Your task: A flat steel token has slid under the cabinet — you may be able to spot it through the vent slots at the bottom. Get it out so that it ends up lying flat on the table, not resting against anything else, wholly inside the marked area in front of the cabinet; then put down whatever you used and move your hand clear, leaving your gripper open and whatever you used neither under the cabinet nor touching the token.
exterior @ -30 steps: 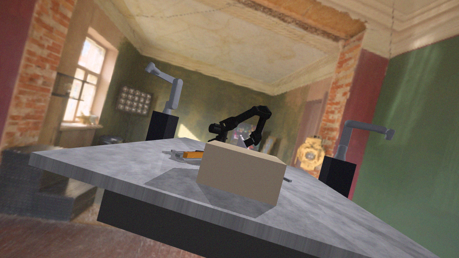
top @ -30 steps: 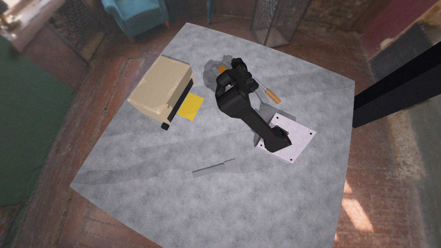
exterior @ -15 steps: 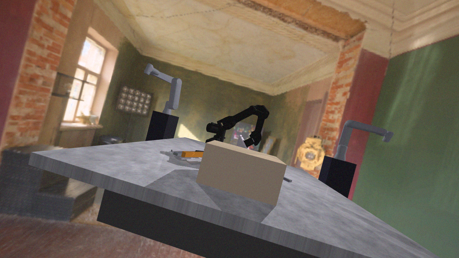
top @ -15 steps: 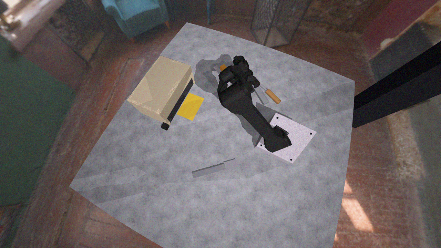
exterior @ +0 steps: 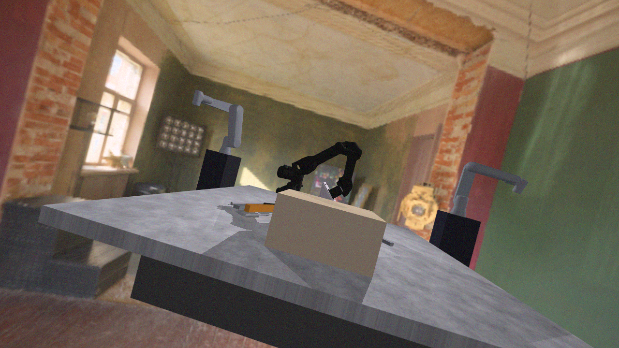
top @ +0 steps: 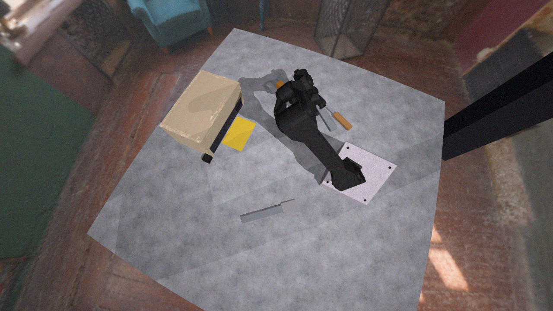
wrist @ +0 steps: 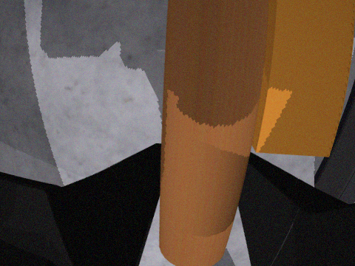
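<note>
Claw (wrist: 203,192) grips one orange handle (wrist: 212,103) (partly closed); a second orange-handled tool (top: 342,120) lies nearby.

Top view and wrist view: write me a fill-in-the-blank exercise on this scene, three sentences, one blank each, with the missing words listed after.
1. The black parallel-jaw gripper is shut on a round handle coloured ____.
2. The flat marked patch in front of the beige cabinet is coloured ____.
3. The black arm is bolted to a pale base plate shaped like a ____.

Missing words: orange; yellow; rectangle
</note>
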